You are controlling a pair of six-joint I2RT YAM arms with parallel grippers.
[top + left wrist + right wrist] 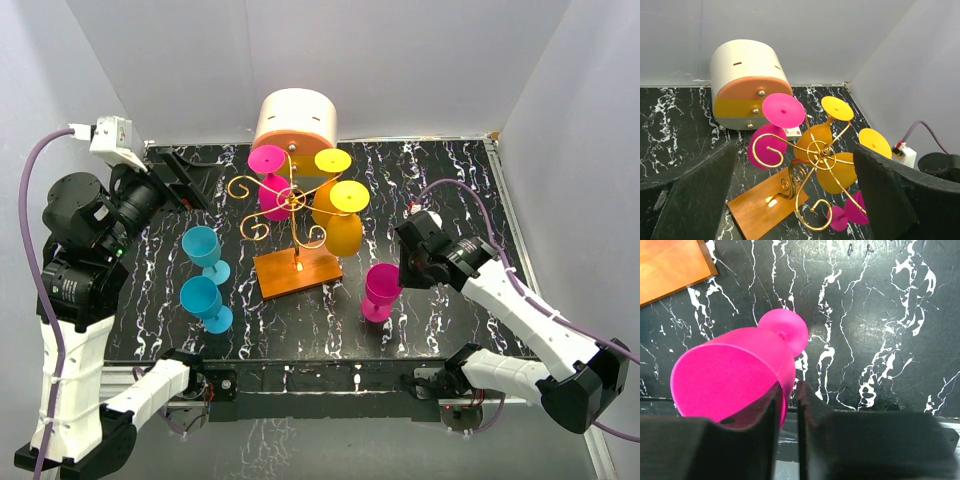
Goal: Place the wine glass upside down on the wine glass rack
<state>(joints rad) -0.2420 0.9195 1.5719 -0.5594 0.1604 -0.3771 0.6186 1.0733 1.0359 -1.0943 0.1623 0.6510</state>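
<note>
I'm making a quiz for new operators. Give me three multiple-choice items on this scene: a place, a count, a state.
1. Where do the two blue wine glasses stand? A left of the wine glass rack; B right of it; C hung on it.
2. How many glasses hang on the rack? A one; B three; C five.
3. The left gripper is: A shut on a blue glass; B open, empty; C shut on the rack.
Key: A, both stand on the table left of the rack; B, one pink glass, two yellow glasses; B, its fingers are wide apart, gripping nothing.
</note>
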